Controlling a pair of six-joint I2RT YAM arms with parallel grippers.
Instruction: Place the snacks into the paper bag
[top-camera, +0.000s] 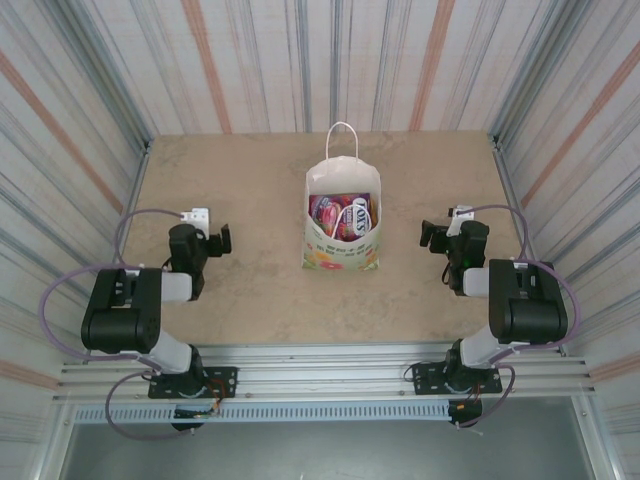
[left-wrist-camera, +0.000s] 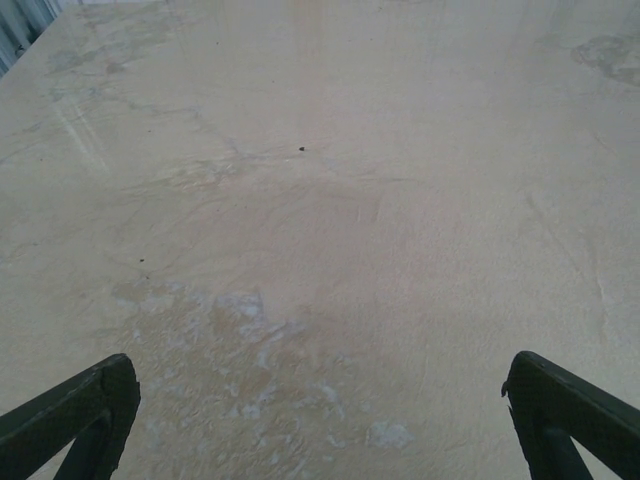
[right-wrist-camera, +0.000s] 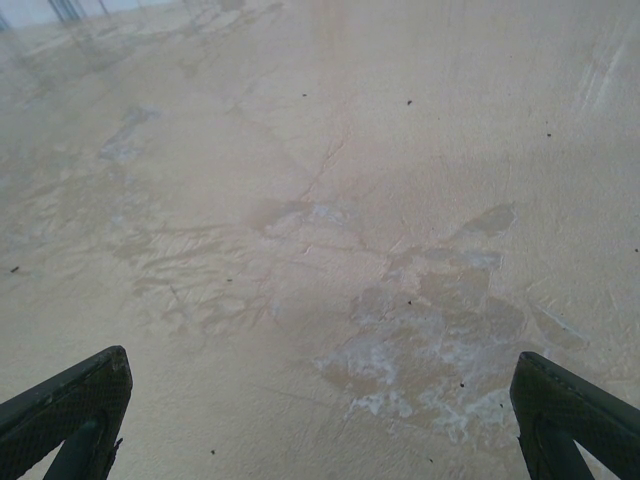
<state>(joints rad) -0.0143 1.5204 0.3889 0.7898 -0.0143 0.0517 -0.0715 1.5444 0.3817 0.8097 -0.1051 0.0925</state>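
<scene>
The white paper bag (top-camera: 342, 215) stands upright at the table's middle, mouth open, flower print along its near bottom edge. Inside it lie snack packets (top-camera: 345, 216); purple, red and orange ones show, the rest are hidden beneath. My left gripper (top-camera: 224, 239) sits well to the bag's left, open, with nothing between its fingers (left-wrist-camera: 75, 415). My right gripper (top-camera: 428, 236) rests to the bag's right, also open and empty, its dark fingers (right-wrist-camera: 570, 415) spread over bare tabletop.
The beige stained tabletop (top-camera: 250, 190) is fenced by striped walls on three sides. A metal rail (top-camera: 320, 375) with both arm bases runs along the near edge. Cables loop out beside each arm.
</scene>
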